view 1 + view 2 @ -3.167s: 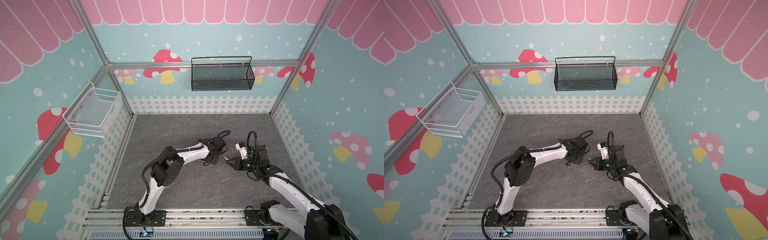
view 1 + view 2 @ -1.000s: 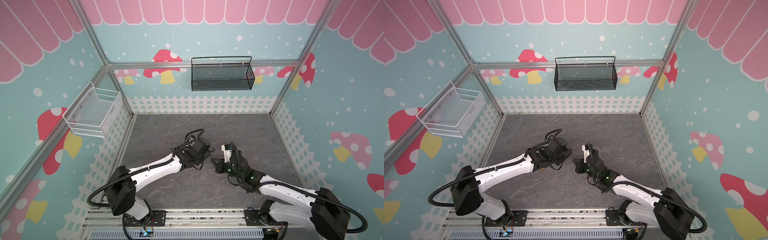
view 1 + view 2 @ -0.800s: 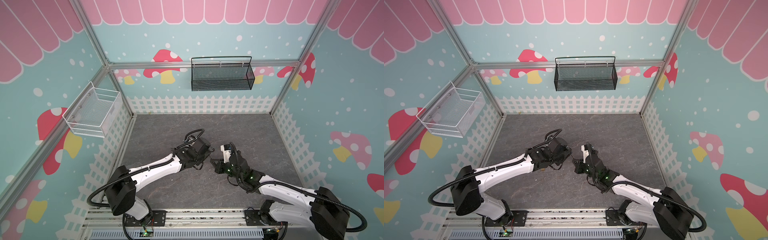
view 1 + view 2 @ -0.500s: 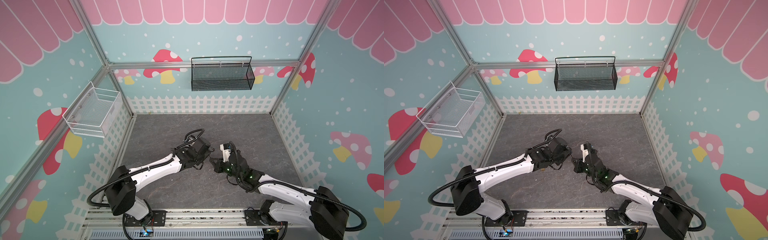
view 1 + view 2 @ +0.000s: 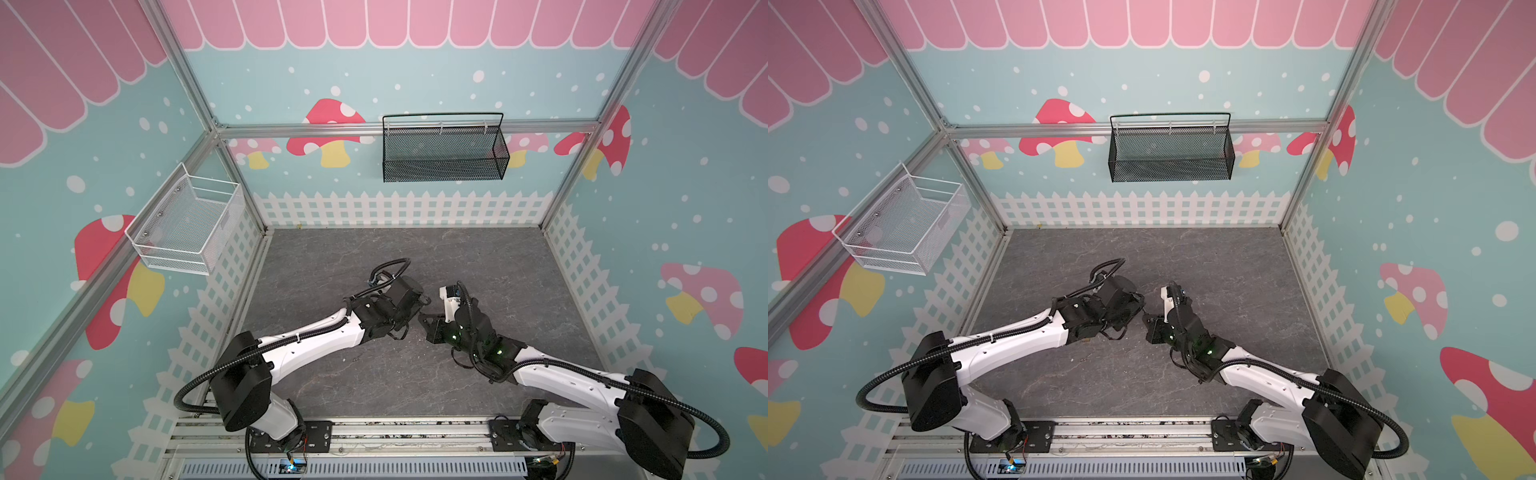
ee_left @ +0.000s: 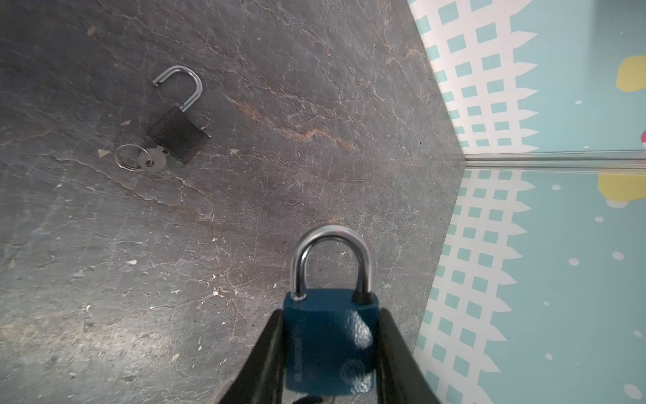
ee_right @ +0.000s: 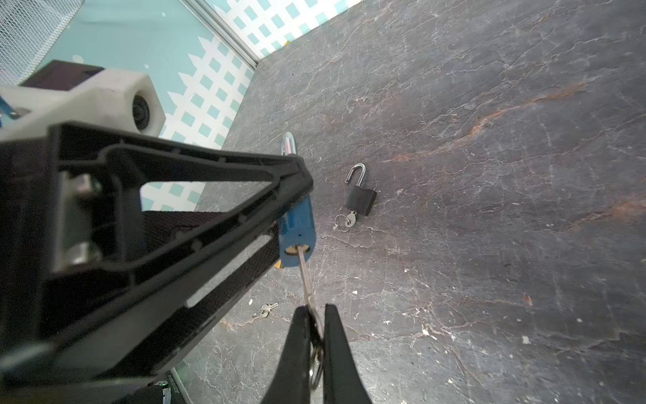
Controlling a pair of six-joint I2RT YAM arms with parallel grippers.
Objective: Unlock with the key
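The grey stone-patterned table point(image 5: 374, 257) fills the floor of the booth in both top views; a black mesh basket point(image 5: 444, 153) hangs on the back wall at 12 o'clock, and a white wire basket point(image 5: 187, 224) on the side wall at about 10 o'clock. The left arm point(image 5: 307, 349) reaches in from 7 o'clock and the right arm point(image 5: 557, 374) from 5 o'clock; they meet nose to nose near the middle of the table. The left gripper point(image 6: 330, 314) is clamped on the two sides of a blue padlock point(image 6: 328, 346), held clear of the table; its steel shackle is seated in the body at both legs. The right gripper point(image 7: 316, 309) is pinched narrow on the head of a key point(image 7: 304, 276), with the key's ring caught between the fingers; the blade runs straight from those tips to the brass keyway in the blue padlock's base, and its tip sits in the slot; how deep it goes I cannot tell. A black padlock point(image 6: 178, 134) lies flat on the table, well apart from the held lock; its shackle is swung open, and a ringed key point(image 6: 152, 161) stands in its base. A small pair of loose keys point(image 7: 265, 309) lies on the table too, below the grippers; in both top views the arms hide the black padlock and these keys.
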